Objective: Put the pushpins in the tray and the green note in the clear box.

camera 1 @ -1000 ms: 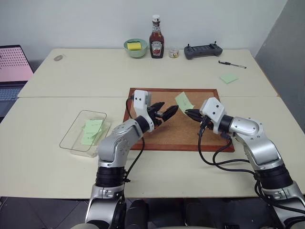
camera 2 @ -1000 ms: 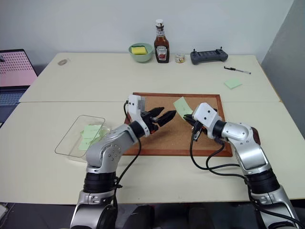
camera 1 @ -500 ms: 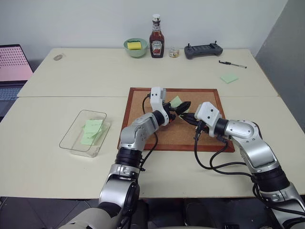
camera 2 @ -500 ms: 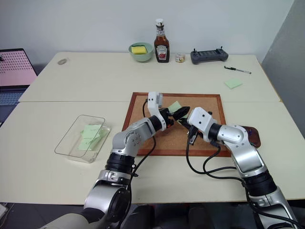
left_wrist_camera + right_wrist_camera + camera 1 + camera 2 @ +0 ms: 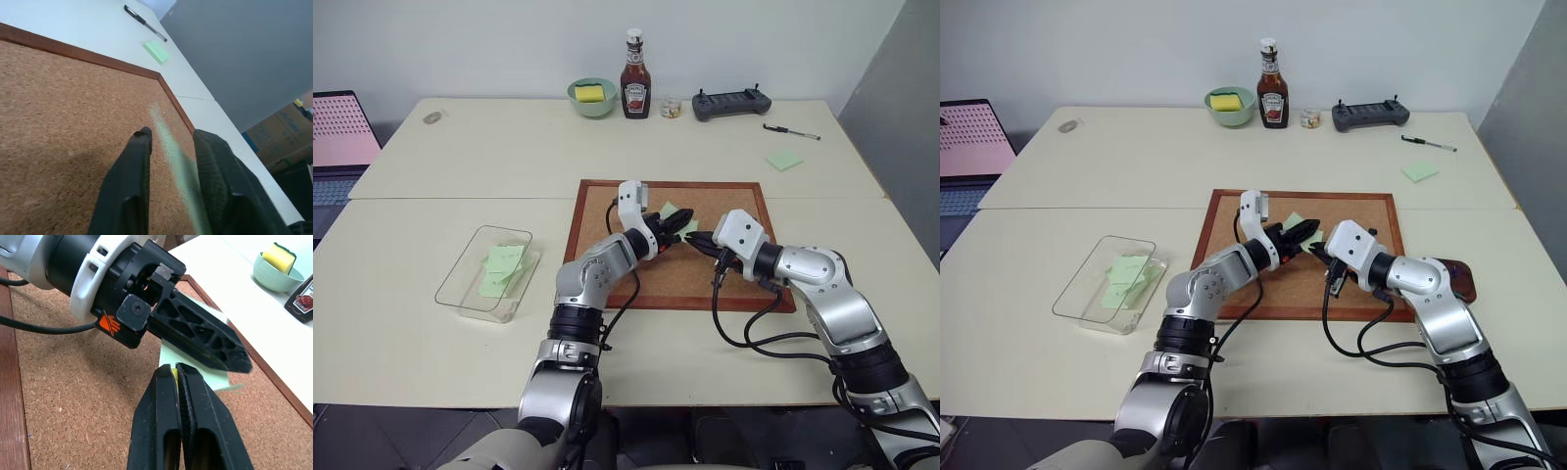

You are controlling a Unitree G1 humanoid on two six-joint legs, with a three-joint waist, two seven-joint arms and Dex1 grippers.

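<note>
Both arms meet over the middle of the corkboard [image 5: 607, 220], and it is crowded there: the left gripper [image 5: 1307, 228] has its fingers [image 5: 128, 181] around the edge of the green note [image 5: 195, 363], a narrow gap still showing on either side of the paper, while the right gripper [image 5: 174, 373] sits just beside it with its fingers pressed together on something small and yellow at the tips. The note stands up off the cork at the board's centre, towards its far edge, and the two grippers nearly touch across it. The clear box [image 5: 460, 284] lies well to the left on the counter [image 5: 431, 343], already holding pale green notes, with open counter between it and the board. The dark reddish tray [image 5: 1459, 279] peeks out at the board's near right corner, largely hidden behind the right arm. Along the far edge stand a pale green bowl [image 5: 592, 103] with a yellow sponge, a ketchup bottle [image 5: 634, 90] whose label is too small to read, a small jar [image 5: 671, 108] and a dark handheld controller [image 5: 730, 103]. Far right lie a pen [image 5: 791, 132] and another green note pad [image 5: 783, 161]. A laptop [image 5: 337, 147] with a pink screen sits off the left edge.
</note>
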